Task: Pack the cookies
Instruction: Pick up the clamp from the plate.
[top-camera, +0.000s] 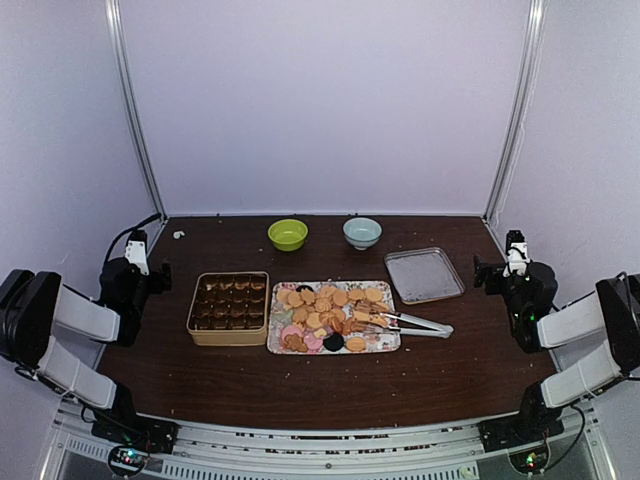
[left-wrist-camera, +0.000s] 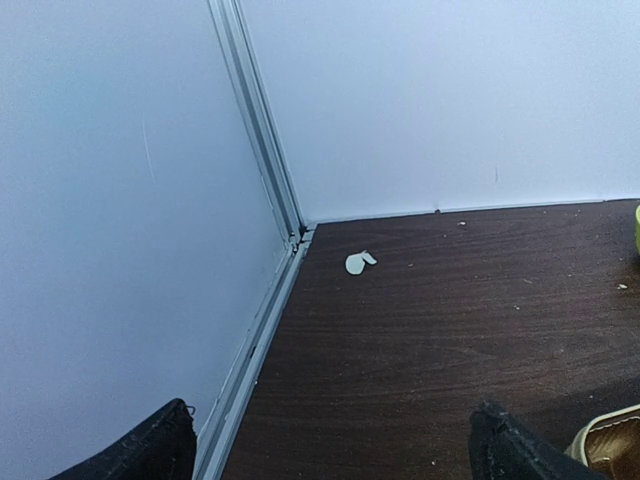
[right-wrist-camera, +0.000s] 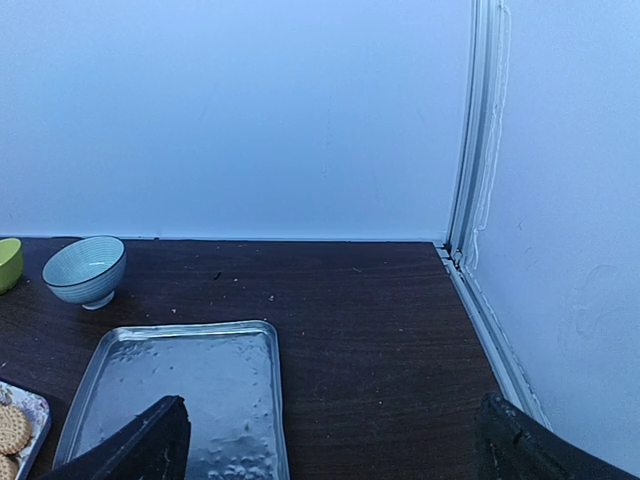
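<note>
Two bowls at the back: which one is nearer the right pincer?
The pale blue bowl. It stands right of the green bowl, just behind the metal tray, on the right pincer's side.

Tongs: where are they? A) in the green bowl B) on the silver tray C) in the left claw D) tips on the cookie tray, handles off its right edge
D: the tongs lie with tips among the cookies on the floral tray, handles out over the table.
</note>
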